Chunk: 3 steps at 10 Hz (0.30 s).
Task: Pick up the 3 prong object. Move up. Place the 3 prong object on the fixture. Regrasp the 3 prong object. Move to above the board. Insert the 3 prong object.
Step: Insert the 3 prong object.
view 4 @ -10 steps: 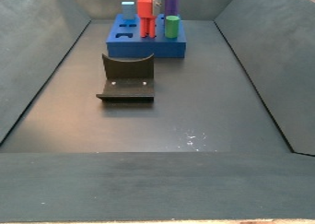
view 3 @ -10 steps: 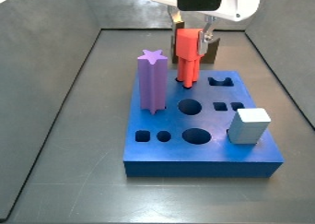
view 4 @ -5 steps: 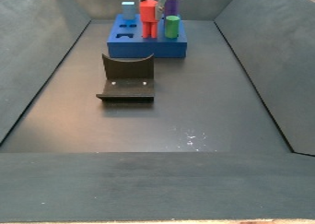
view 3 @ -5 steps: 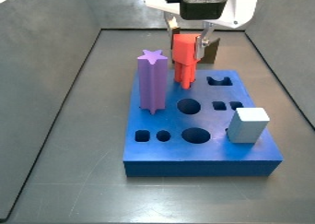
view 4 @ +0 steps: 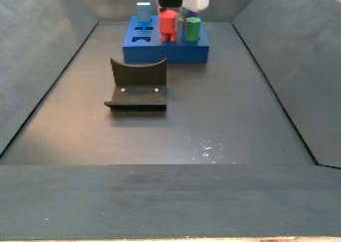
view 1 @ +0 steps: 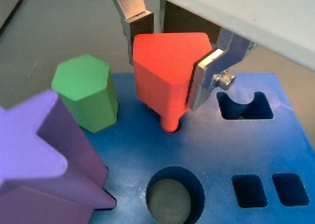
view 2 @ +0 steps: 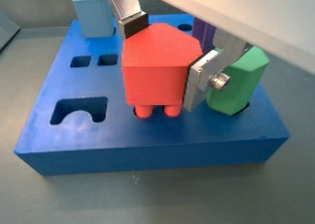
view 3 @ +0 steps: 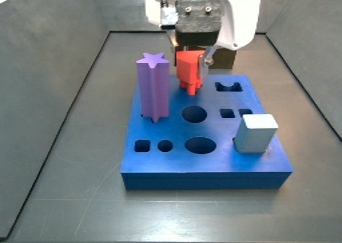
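Note:
My gripper [view 1: 170, 57] is shut on the red-orange 3 prong object [view 1: 160, 76], one silver finger [view 1: 133, 23] on each side. It stands upright, prongs down, at the top of the blue board [view 2: 147, 145]. In a wrist view its prongs [view 2: 157, 111] reach the board's surface near the edge; whether they sit in holes I cannot tell. In one side view the gripper [view 3: 191, 42] [view 4: 170, 9] holds the 3 prong object [view 3: 189, 70] [view 4: 170, 25] over the far part of the board [view 3: 201, 167] [view 4: 154, 55], in the other over the near part. The dark fixture [view 4: 138, 84] stands on the floor apart from the board.
A tall purple star-topped post [view 3: 152, 85] [view 1: 43, 163] and a green hexagonal peg [view 1: 87, 91] [view 2: 234, 80] stand in the board close beside the held piece. A pale grey cube [view 3: 257, 133] sits at another corner. Grey walls enclose the floor.
The gripper has come down with the 3 prong object, whose prongs are now at the board's top. The board with its pieces has shifted slightly in both side views.

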### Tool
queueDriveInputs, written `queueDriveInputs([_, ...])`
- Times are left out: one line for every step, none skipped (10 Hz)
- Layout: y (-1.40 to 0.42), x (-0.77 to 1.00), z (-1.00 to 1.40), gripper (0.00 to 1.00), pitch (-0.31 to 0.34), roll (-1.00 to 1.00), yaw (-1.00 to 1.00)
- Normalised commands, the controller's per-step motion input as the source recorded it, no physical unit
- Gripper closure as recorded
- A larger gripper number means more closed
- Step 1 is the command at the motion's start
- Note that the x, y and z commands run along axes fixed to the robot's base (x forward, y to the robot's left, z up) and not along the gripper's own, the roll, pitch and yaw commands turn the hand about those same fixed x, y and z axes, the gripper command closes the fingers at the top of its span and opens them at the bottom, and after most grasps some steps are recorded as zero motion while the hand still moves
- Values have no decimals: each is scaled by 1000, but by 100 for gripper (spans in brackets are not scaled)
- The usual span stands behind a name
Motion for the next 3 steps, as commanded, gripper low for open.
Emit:
queueDriveInputs([0,-114,0,100,0,0,0])
queueDriveInputs([-6,46,-9,100,0,0,0])
queueDriveInputs([0,0,0,100,0,0,0])
